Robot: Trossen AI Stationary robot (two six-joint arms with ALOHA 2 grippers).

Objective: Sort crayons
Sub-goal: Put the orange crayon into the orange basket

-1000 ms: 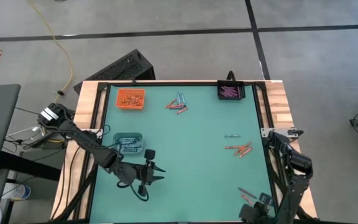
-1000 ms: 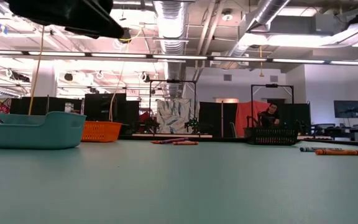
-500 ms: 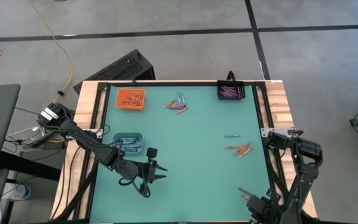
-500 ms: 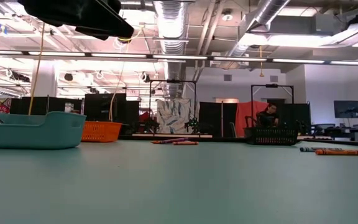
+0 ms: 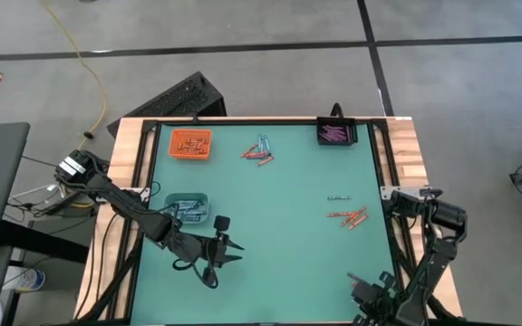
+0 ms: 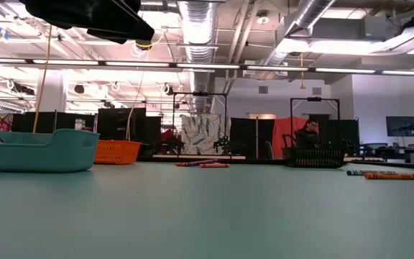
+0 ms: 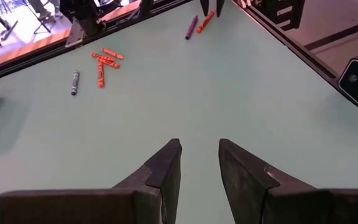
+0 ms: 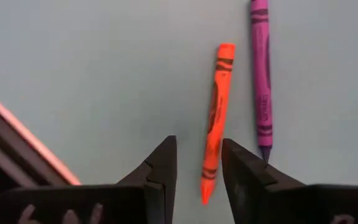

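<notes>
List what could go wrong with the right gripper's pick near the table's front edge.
1. The right gripper has its fingers around the lower end of the orange crayon, not its middle; gripped there, the crayon may tilt or slip.
2. The purple crayon lies close alongside, its tip by one finger, so closing may nudge it.
3. The table's edge is near; a knocked crayon might roll off.

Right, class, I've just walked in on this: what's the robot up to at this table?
It is sorting crayons by colour into small trays. The right gripper is low at the table's near right corner, its open fingers straddling an orange crayon that lies beside a purple crayon. Neither is lifted yet. The left gripper hangs open and empty beside the teal tray. More loose crayons wait on the mat.
</notes>
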